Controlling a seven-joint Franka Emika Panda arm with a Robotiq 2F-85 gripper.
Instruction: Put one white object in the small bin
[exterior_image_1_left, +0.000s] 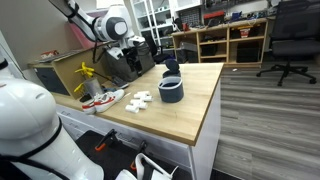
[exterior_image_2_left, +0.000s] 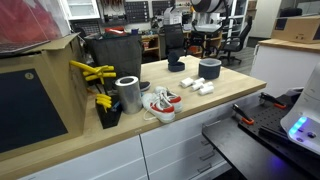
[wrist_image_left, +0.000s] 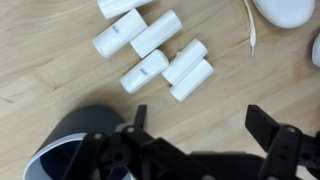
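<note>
Several white cylindrical objects (wrist_image_left: 185, 62) lie in a loose cluster on the wooden tabletop; they also show in both exterior views (exterior_image_1_left: 140, 100) (exterior_image_2_left: 197, 86). The small dark round bin (wrist_image_left: 60, 145) stands beside them, at the lower left of the wrist view, and shows in both exterior views (exterior_image_1_left: 171, 91) (exterior_image_2_left: 209, 68). My gripper (wrist_image_left: 200, 125) is open and empty. It hovers above bare wood between the bin and the cluster, and sits just over the bin in an exterior view (exterior_image_1_left: 167, 68). The bin's inside is partly visible.
A pair of white and red shoes (exterior_image_1_left: 103, 98) (exterior_image_2_left: 160, 103) lies past the cluster, one at the wrist view's top right (wrist_image_left: 285, 10). A metal can (exterior_image_2_left: 128, 93), yellow tools (exterior_image_2_left: 95, 72) and a dark box (exterior_image_2_left: 120, 50) stand along the table's back.
</note>
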